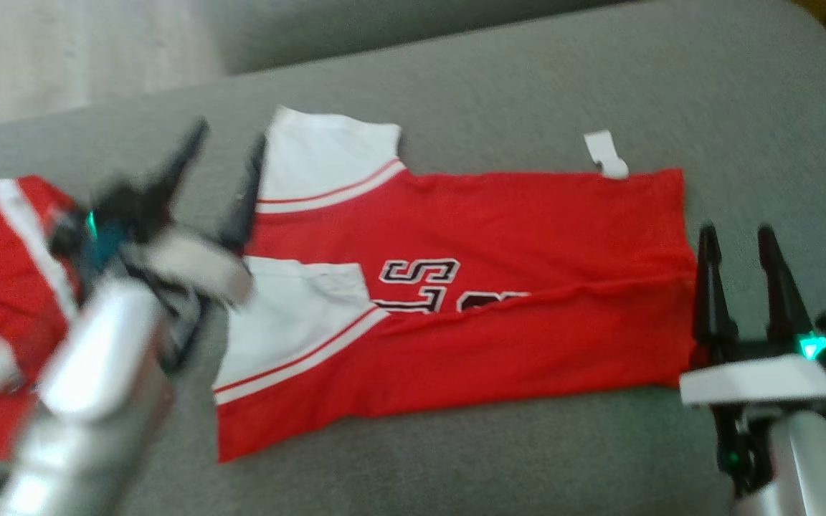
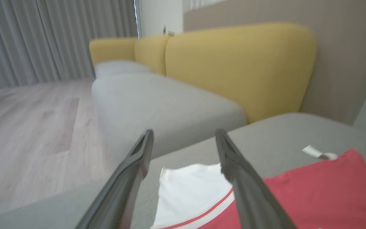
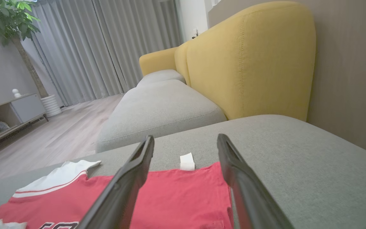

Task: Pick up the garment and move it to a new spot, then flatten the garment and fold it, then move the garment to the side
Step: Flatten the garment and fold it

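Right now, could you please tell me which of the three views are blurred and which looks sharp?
Head view: soft overall, the left gripper and its forearm smeared by motion blur, the right gripper crisper; left wrist view: hazy, the yellow backrest and garment with fuzzy edges; right wrist view: sharpest, the backrest's stitching clear.

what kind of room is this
Most likely a home living room: a sofa with yellow backs and grey seats, long curtains down to a wooden floor, and a potted plant beside a low cabinet. A red shirt lies on the seat.
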